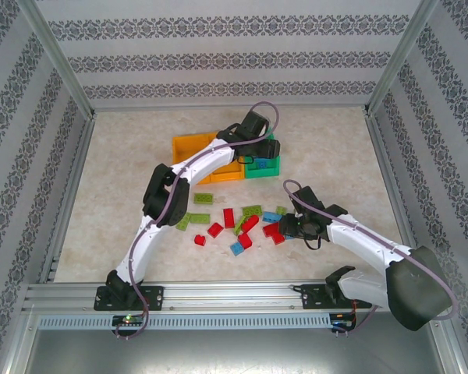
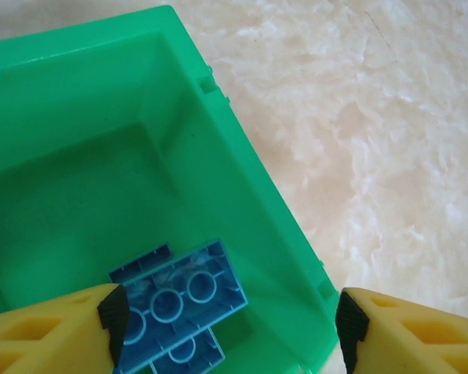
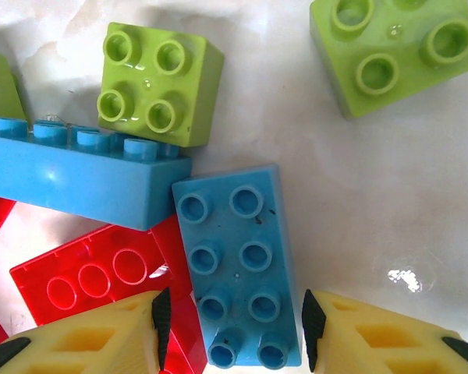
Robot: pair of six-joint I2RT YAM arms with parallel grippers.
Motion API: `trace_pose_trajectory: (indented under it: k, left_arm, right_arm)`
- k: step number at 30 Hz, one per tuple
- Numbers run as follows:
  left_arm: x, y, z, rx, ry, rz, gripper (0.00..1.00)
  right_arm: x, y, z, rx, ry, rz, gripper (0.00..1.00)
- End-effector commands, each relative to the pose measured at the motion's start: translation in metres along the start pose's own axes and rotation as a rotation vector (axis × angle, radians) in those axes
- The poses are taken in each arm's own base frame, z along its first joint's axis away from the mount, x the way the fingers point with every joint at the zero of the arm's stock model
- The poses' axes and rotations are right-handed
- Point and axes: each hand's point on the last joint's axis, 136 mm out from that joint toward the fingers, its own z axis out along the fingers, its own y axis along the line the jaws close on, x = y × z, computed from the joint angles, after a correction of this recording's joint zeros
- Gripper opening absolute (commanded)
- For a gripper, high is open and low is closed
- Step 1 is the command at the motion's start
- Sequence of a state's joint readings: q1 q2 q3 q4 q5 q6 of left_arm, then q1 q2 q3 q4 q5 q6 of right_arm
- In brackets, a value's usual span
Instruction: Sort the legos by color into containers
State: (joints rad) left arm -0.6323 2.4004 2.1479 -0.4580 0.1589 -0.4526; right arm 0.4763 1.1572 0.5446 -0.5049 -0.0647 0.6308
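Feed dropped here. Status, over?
Left claw open over green bin, blue bricks inside. Right claw open over blue two-by-four brick. Red brick tight beside it.

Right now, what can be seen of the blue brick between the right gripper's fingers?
The blue brick is a glossy light-blue plastic two-by-four, studs up, lying flat on the table. Its top left corner abuts another blue brick; a red brick sits at its left side. The right gripper is open, straddling its lower end; contact is unclear.
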Motion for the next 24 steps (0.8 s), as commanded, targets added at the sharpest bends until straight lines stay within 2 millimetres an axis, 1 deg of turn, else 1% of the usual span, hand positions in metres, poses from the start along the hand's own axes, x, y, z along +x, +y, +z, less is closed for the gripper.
trace_pose_trajectory:
  k: [1,4,6,8,11,12,16,21,23,24]
  left_arm:
    - [-0.007,-0.018,-0.029,0.040,-0.029,0.024,0.77]
    - [-0.006,-0.017,-0.043,0.043,-0.052,0.029,0.86]
    - [-0.007,-0.017,-0.053,0.047,-0.077,0.036,0.90]
    - [-0.007,-0.018,-0.061,0.053,-0.093,0.043,0.92]
    - [-0.005,-0.019,-0.071,0.058,-0.091,0.055,0.94]
    - [-0.004,-0.019,-0.073,0.058,-0.088,0.061,0.96]
    - [0.001,-0.015,-0.083,0.054,-0.098,0.063,0.97]
    - [0.008,-0.010,-0.089,0.044,-0.094,0.058,0.97]
    - [0.011,-0.009,-0.090,0.044,-0.093,0.054,0.97]
    - [0.013,-0.009,-0.090,0.043,-0.090,0.053,0.97]
  right_arm:
    - [0.001,0.001,-0.003,0.003,-0.007,0.001,0.50]
    - [0.004,0.000,0.000,0.010,0.005,-0.008,0.50]
    - [0.006,-0.002,0.002,0.022,0.014,-0.015,0.50]
    - [0.006,-0.002,0.004,0.028,0.022,-0.022,0.50]
    - [0.007,-0.004,0.009,0.044,0.042,-0.033,0.48]
    - [0.007,-0.007,0.009,0.064,0.048,-0.035,0.47]
    - [0.011,-0.021,0.009,0.135,0.067,-0.042,0.47]
    - [0.009,-0.024,0.010,0.131,0.058,-0.027,0.46]
    - [0.006,-0.022,0.011,0.123,0.056,-0.033,0.43]
    - [0.004,-0.021,0.011,0.126,0.054,-0.037,0.40]
